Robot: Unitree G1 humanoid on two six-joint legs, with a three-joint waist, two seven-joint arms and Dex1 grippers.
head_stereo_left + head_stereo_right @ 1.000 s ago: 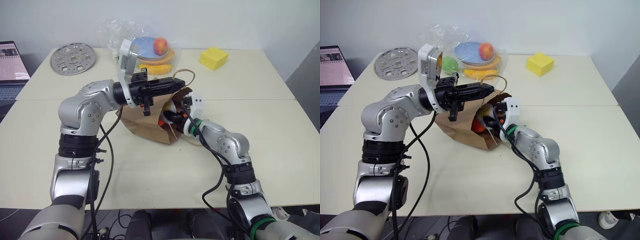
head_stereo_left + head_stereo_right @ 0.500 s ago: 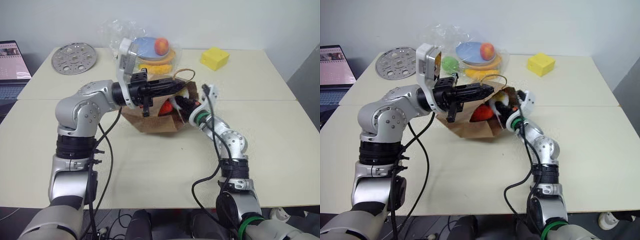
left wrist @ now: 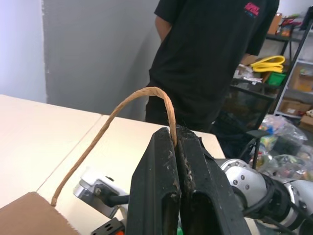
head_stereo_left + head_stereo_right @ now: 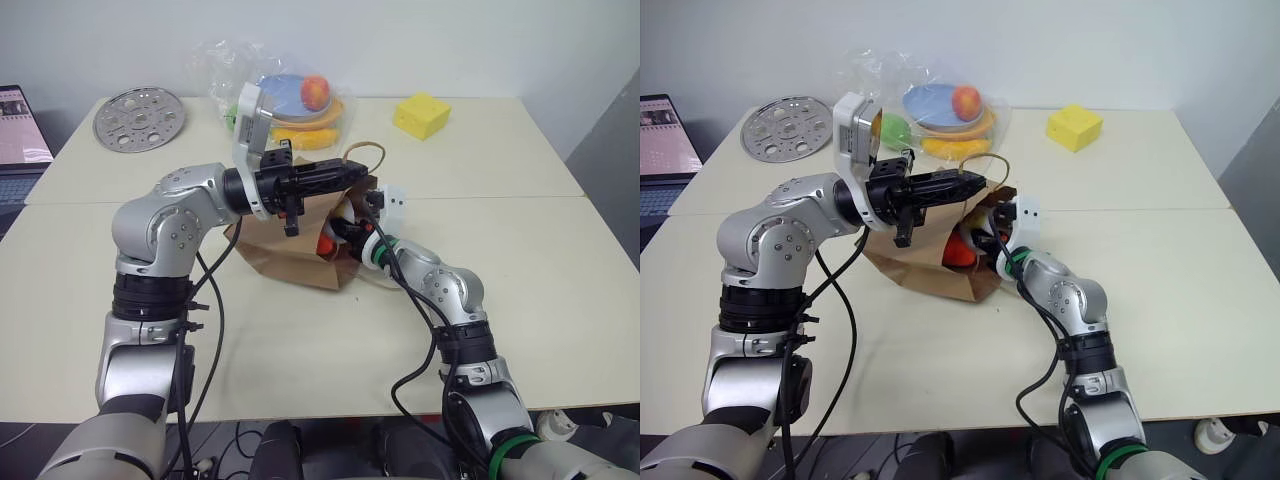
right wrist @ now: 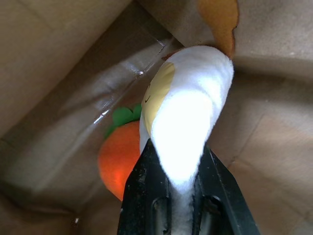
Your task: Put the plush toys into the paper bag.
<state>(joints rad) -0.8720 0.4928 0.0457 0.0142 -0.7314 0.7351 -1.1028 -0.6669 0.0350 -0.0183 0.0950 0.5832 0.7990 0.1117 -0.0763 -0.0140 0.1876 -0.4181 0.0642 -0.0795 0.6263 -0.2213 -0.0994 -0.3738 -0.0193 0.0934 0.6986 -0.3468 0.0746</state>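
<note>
cream tables (image 4: 560, 260) | grey wall; person (image 3: 210, 58) beside | paper bag (image 4: 285, 255) centre

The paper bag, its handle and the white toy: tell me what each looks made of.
The paper bag: brown kraft paper, matte, with sharp creases. Its handle: twisted paper cord, judging by the spiral ridges. The white toy: soft plush with a fuzzy nap and a yellow face patch, squeezed narrow between the right gripper fingers; its filling is unseen.

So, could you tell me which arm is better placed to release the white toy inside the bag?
The right. Its claw already grips the white plush toy inside the paper bag, beside the carrot. The left claw is shut on the bag's handle.
</note>
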